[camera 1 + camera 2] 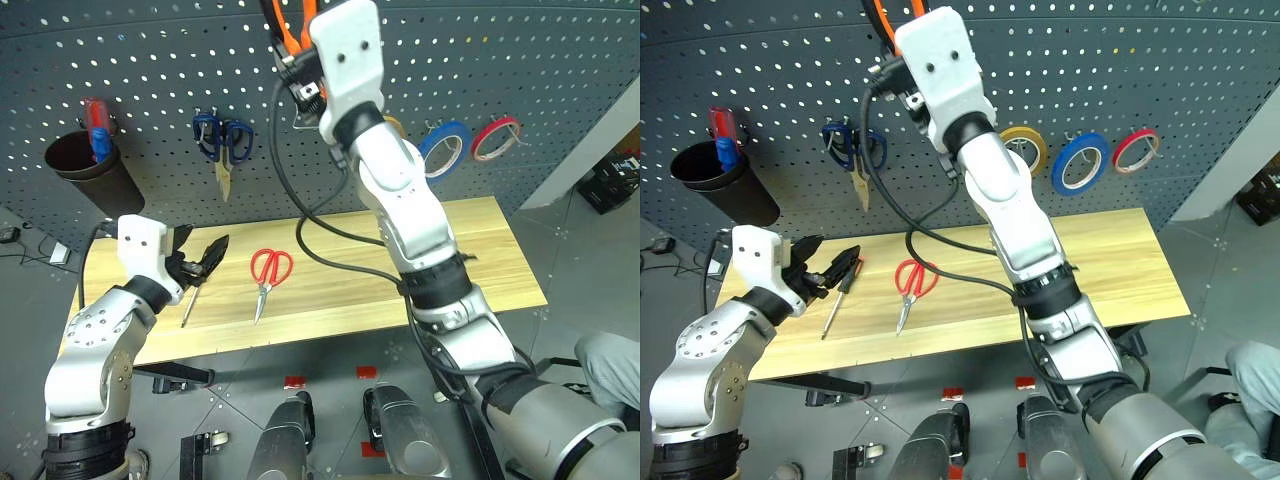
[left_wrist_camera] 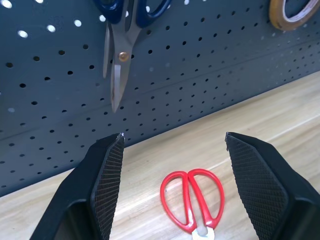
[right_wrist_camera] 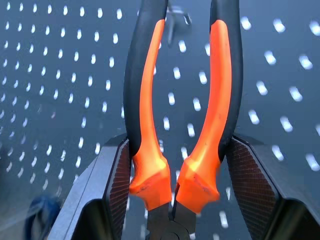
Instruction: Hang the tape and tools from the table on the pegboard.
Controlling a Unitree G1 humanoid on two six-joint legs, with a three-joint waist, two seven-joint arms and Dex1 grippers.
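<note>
- The right gripper (image 3: 175, 195) is clamped on the orange-handled pliers with black grip edges (image 3: 180, 100), one finger pad pressed against the outside of each handle, handles pointing up and away toward the dark grey perforated pegboard (image 1: 560, 60).
- Seen from the head, that gripper is raised high against the pegboard, the orange handles reaching the top edge of the view.
- A bare metal hook (image 3: 176, 15) sits on the board just beyond the handle tips.
- The left gripper (image 2: 172, 170) stands open and empty, its two black fingers spread wide above the light wood plank table (image 1: 490, 250).
- Red-handled scissors with steel blades (image 1: 268, 275) lie flat on the table, beyond the open left fingers.
- A slim screwdriver with a black-and-red handle (image 1: 837, 295) lies on the table just beside the left gripper, between it and the red scissors.
- Blue-handled scissors (image 1: 222, 145) hang on the pegboard above them.
- A thin flat roll of blue tape (image 1: 1081, 162) hangs on the pegboard, between a yellow roll (image 1: 1025, 145) and a red roll (image 1: 1136, 148).
- A dark cup (image 1: 85, 170) is mounted at the board's left.
</note>
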